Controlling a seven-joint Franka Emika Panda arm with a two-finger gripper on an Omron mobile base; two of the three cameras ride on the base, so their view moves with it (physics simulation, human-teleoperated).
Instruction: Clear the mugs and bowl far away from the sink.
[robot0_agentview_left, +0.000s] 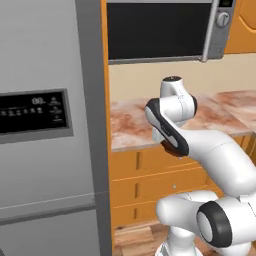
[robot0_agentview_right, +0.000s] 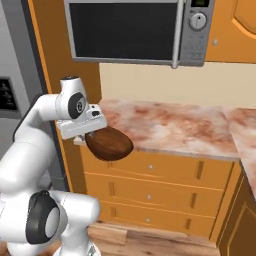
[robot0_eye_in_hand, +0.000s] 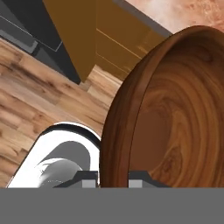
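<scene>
A tall grey fridge stands to the left of the tabletop, with an orange cabinet panel between them. The tabletop is pinkish marble and runs over a bank of orange drawers. A microwave hangs on the wall above the tabletop. A wooden floor lies below the drawers.

The white arm reaches up in front of the tabletop's left end, near the fridge. The brown wooden bowl hangs in the air just off the tabletop's front edge, over the drawers, tipped on its side below the hand.

In the hand view, the bowl's rim runs up from between the fingers, one tip outside the wall and one inside against the glossy hollow. The fingers are nearly closed, pinching the bowl's rim and carrying it clear of the tabletop.
</scene>
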